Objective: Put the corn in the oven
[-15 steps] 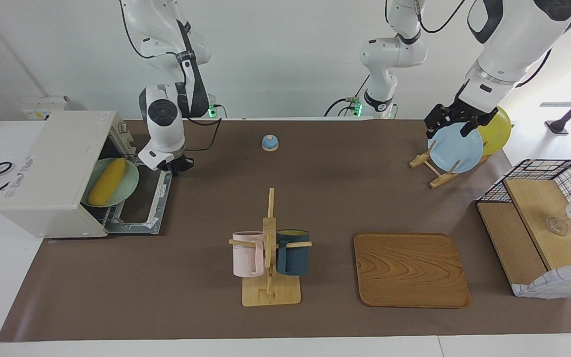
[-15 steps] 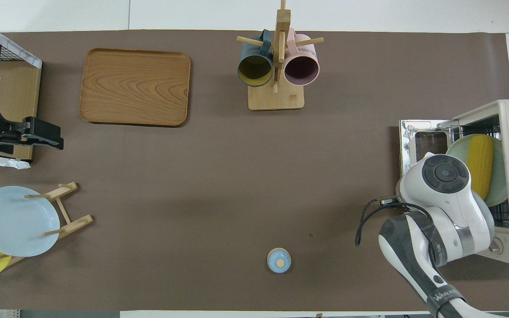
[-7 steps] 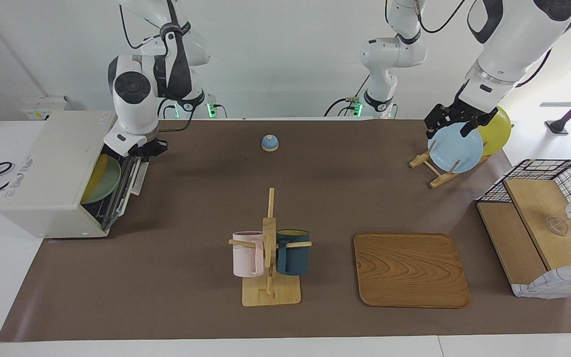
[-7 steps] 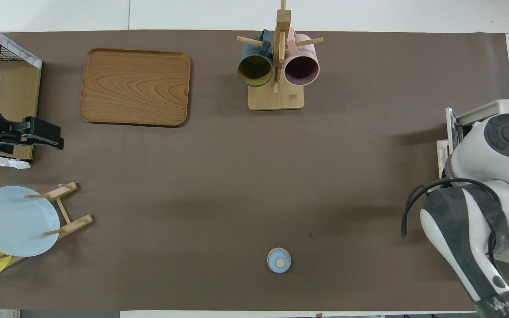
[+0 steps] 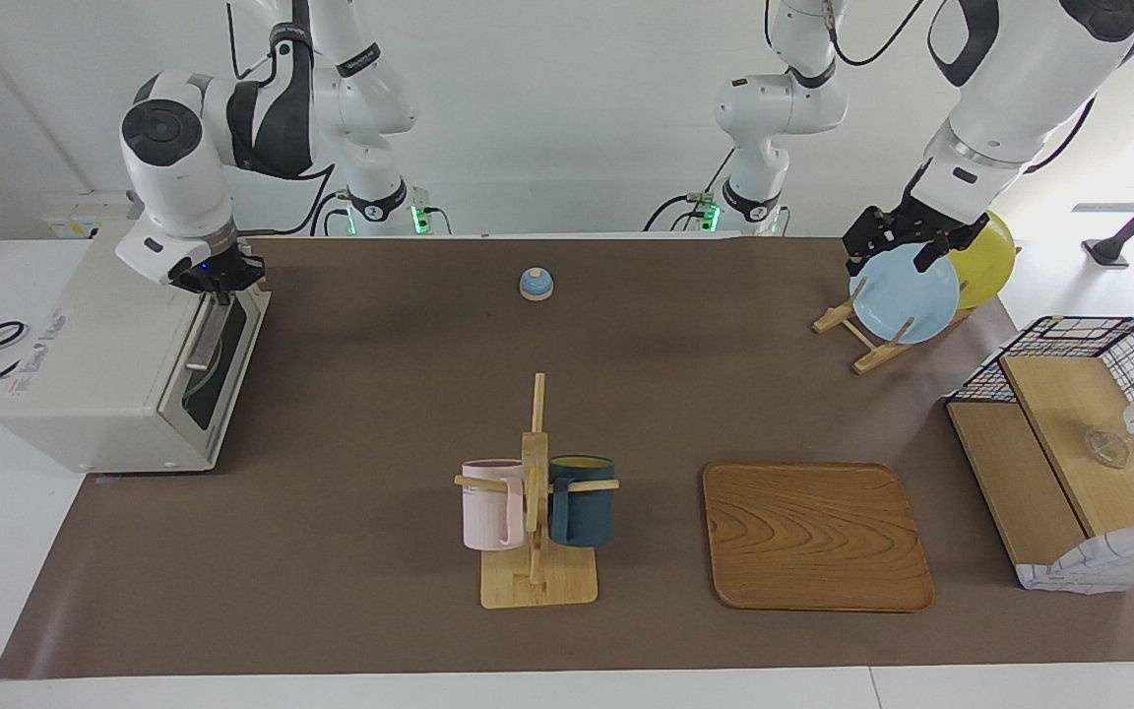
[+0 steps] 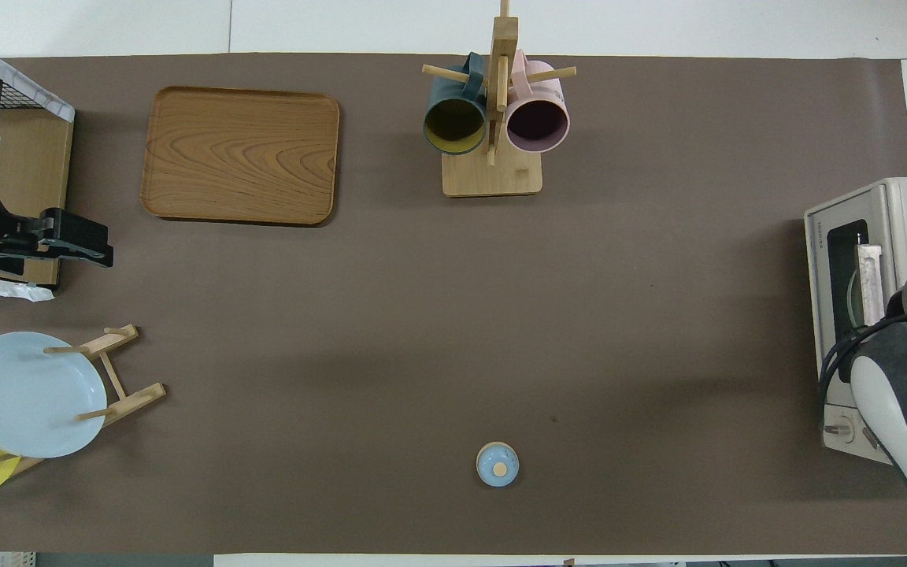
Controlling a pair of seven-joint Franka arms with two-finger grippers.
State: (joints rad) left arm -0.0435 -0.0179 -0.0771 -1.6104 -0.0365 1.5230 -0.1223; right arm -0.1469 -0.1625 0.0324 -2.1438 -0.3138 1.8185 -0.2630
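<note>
Your oven (image 5: 124, 364) sits at the right arm's end of the counter (image 5: 626, 335) with its door up against the front, and the corn is out of sight (only a pale green plate edge (image 5: 195, 379) shows through the dark glass). Your right gripper (image 5: 216, 279) is at the door's top edge by the silver handle (image 5: 201, 340); whether its fingers are apart or together I cannot tell. Your left gripper (image 5: 907, 246) waits near the blue plate (image 5: 907, 295) in the rack, its fingers apart.

I am seeing two mugs (image 5: 493, 504) (image 5: 582, 500), two plates (image 5: 905, 293) (image 5: 990, 251) and one tray (image 5: 816, 537). I am also counting one oven (image 5: 114, 354), one bell (image 5: 535, 284) and one basket (image 5: 1084, 463).
</note>
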